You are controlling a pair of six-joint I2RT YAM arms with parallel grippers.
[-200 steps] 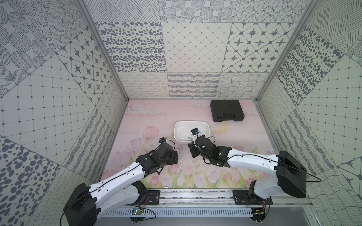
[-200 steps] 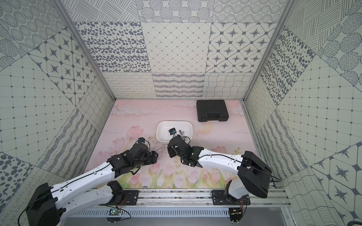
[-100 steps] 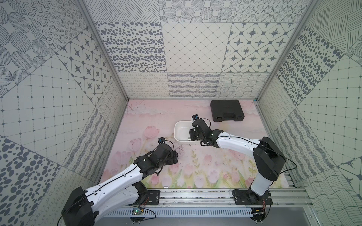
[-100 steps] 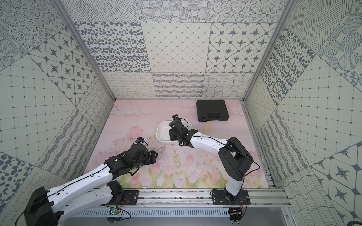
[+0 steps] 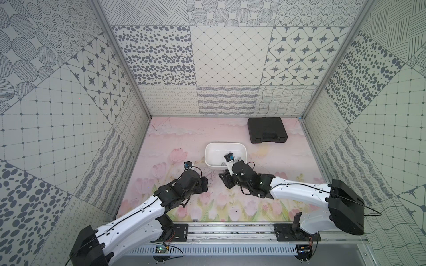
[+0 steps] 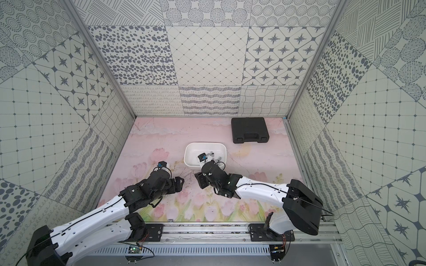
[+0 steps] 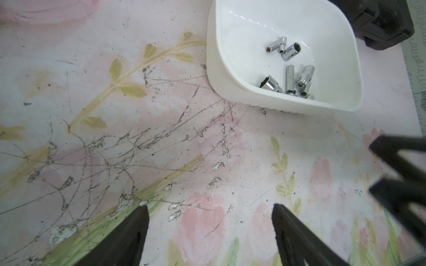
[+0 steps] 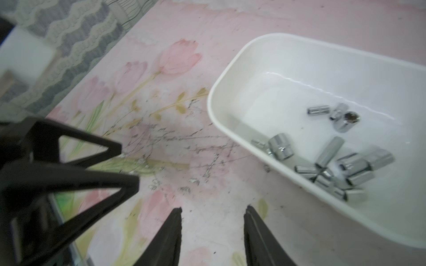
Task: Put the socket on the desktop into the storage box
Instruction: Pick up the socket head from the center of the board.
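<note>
Sockets [image 7: 289, 78]: small shiny chrome cylinders of mixed lengths, lying loose inside the white, shallow, round-cornered storage box [image 5: 215, 153] on the pink tulip-print surface [image 5: 175, 142]. Left gripper [image 7: 209, 207] jaws apart, empty, over bare surface. Right gripper [image 8: 213, 207] jaws apart, empty, just beside the box.

We see the storage box [image 5: 213, 147] on the floral tabletop [image 5: 179, 138], sockets [image 5: 238, 158] inside, a black case [image 5: 267, 129] beyond; our left hand [image 5: 204, 184] and right hand [image 5: 224, 182] face each other near it.
</note>
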